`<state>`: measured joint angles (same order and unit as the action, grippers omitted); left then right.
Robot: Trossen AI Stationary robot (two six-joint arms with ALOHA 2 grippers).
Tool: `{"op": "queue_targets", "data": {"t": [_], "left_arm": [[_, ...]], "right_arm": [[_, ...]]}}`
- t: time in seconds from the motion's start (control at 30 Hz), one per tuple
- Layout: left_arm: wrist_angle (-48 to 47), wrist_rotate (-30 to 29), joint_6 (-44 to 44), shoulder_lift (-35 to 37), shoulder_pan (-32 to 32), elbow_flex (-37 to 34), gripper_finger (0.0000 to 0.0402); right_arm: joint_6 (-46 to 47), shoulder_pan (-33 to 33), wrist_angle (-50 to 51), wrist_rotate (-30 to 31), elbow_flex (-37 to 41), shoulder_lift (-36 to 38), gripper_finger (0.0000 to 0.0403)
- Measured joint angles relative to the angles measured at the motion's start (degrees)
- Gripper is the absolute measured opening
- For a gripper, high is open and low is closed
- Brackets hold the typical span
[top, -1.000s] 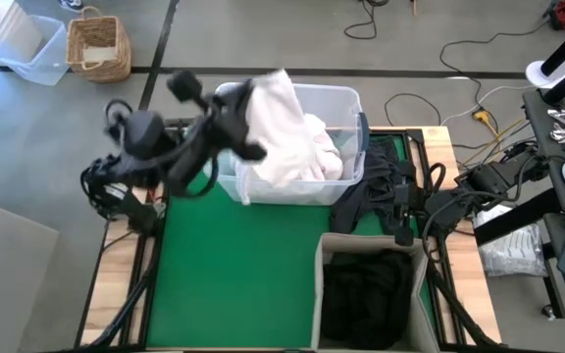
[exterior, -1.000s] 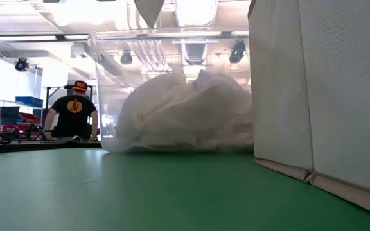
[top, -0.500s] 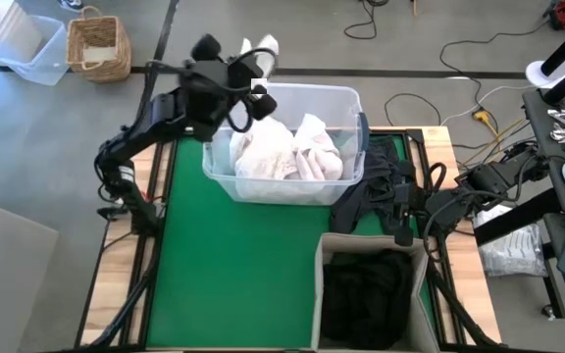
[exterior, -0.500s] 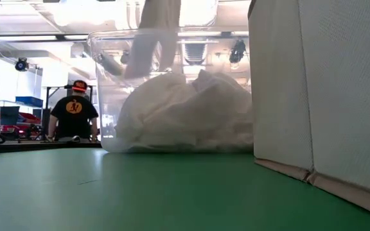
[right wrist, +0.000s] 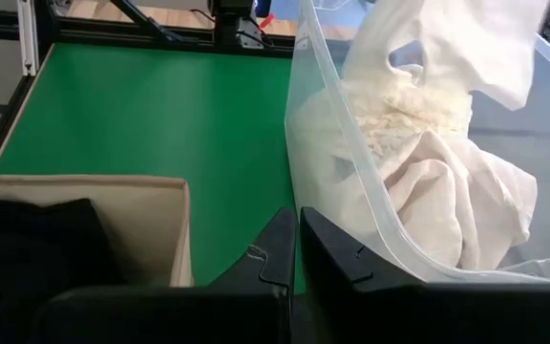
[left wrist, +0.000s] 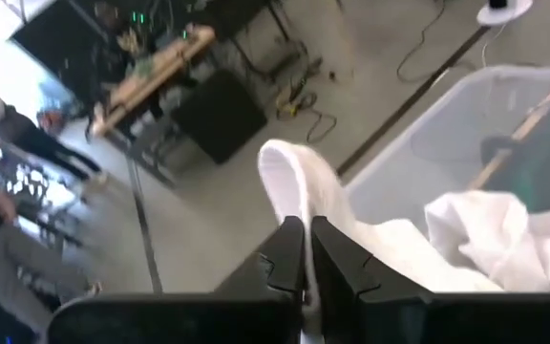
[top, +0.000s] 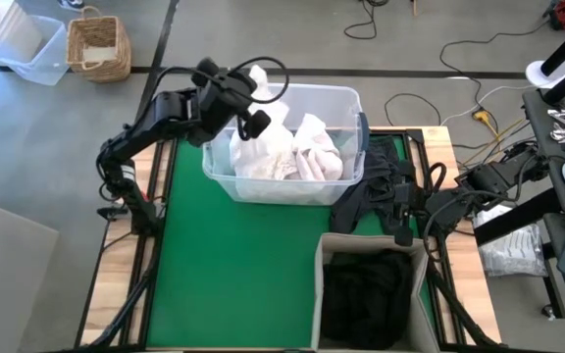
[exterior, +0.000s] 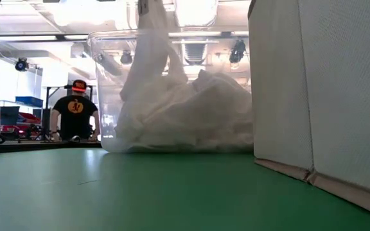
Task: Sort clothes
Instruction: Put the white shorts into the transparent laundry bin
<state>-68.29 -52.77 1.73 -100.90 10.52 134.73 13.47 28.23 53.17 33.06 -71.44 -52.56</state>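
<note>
The white garment (top: pixel 255 80) hangs from the left gripper (top: pixel 246 90), clenched on its upper edge, over the far-left corner of the clear plastic tub (top: pixel 353 98); its lower part now reaches down among the pale clothes (top: pixel 297 152) piled inside. A second ago it was spread wide above the tub's left side, then swung to the far rim; now it has dropped lower, so it looks about to be released, adding one more light piece to that pile. The dark clothes (top: pixel 366 289) lie in the beige fabric box (top: pixel 318 279) at the near right. The right gripper (right wrist: pixel 292 250) waits clenched and empty, low between box and tub. The green table mat (top: pixel 233 265) holds only the two containers. Beyond it, a person (exterior: pixel 74 112) stands in the workshop, back turned, and a wicker basket (top: pixel 98 47) sits on the grey floor.
</note>
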Motion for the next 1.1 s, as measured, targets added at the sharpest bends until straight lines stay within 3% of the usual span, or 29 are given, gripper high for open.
{"op": "queue_targets", "data": {"t": [0.3, 1.1], "left_arm": [[-9.3, 8.4, -12.7, -1.0, 1.0, -0.6, 0.0], [-21.3, 8.3, -17.3, -9.1, 3.6, -1.0, 0.0]], "right_arm": [[0.0, 0.0, -0.4, 0.0, 0.0, 0.0, 0.0012], [0.1, 0.0, -1.2, 0.0, 0.0, 0.0, 0.0012]]}}
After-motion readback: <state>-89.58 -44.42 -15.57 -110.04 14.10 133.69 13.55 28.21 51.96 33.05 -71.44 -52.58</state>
